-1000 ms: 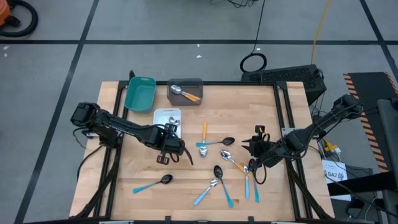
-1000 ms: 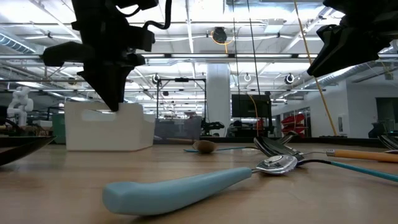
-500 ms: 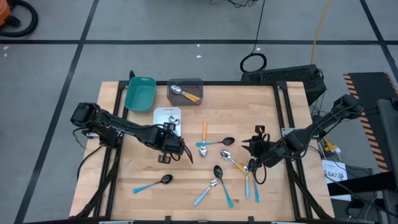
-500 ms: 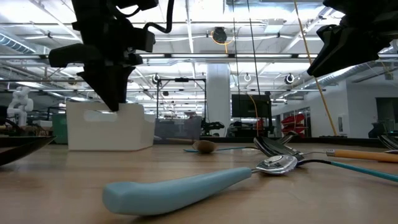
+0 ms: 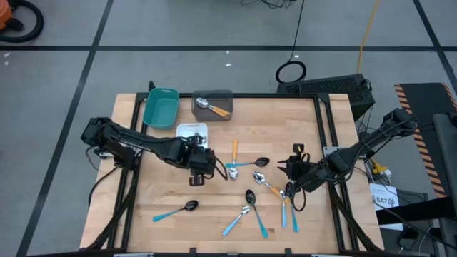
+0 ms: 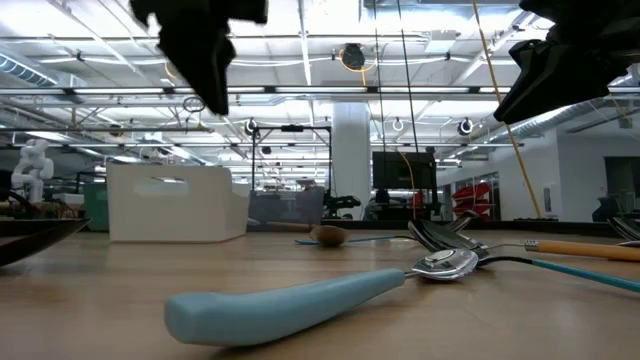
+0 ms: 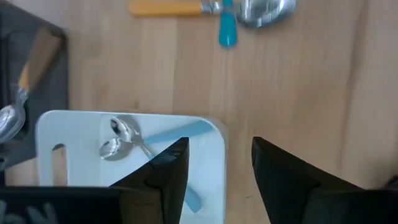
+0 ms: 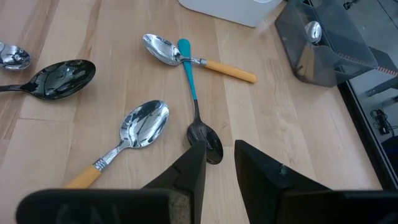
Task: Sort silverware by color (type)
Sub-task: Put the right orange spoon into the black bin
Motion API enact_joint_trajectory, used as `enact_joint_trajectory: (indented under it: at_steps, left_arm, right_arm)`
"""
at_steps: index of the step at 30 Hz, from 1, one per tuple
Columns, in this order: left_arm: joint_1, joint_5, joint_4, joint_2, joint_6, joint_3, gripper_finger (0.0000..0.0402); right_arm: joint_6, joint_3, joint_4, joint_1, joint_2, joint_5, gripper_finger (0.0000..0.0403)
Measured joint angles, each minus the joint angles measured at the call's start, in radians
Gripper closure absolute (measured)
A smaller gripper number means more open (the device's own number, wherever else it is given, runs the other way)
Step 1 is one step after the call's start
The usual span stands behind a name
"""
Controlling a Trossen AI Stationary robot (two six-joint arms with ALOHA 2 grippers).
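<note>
About eight spoons [image 5: 258, 187] with orange or light-blue handles lie scattered on the middle and near right of the table. Two blue-handled silver spoons lie in the white tray [image 5: 191, 131], and two orange-handled ones lie in the grey tray [image 5: 214, 96]. My left gripper [image 5: 213, 168] hovers open just right of the white tray, and its wrist view shows the open fingers [image 7: 217, 165] empty. My right gripper [image 5: 283, 171] hangs open above the right spoons, its fingers [image 8: 219, 168] over a black-bowled, blue-handled spoon [image 8: 198, 118].
A teal tray [image 5: 161, 107] stands at the far left beside the grey one. A lone blue-handled spoon [image 5: 175, 210] lies near the front left. In the low view a blue handle [image 6: 290, 305] lies close to the camera. Bare wood shows left of the trays.
My left gripper has risen. The right arm and the spoons have kept still.
</note>
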Motion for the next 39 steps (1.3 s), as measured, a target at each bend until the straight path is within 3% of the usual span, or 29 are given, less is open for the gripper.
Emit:
enact_joint_trajectory:
  at_steps: [7, 20, 23, 32, 39]
  left_arm:
    - [-0.043, -0.023, 0.036, 0.0, -0.094, 0.086, 0.0227]
    - [-0.244, -0.401, 0.435, 0.0, -0.134, -0.02, 0.0227]
    - [-0.253, -0.414, 0.467, 0.0, -0.106, -0.039, 0.0227]
    - [-0.266, -0.418, 0.457, 0.0, -0.206, -0.062, 0.0227]
    - [-0.264, -0.418, 0.46, 0.0, -0.239, -0.063, 0.0227]
  right_arm:
    - [0.058, 0.0, 0.001, 0.0, 0.0, -0.002, 0.0321]
    - [0.255, 0.0, 0.004, -0.002, 0.0, -0.049, 0.0321]
    - [0.31, 0.0, 0.005, -0.002, 0.0, -0.058, 0.0321]
    - [0.357, 0.0, 0.039, -0.008, 0.007, -0.176, 0.0321]
    - [0.352, 0.0, 0.081, -0.043, 0.1, -0.293, 0.0321]
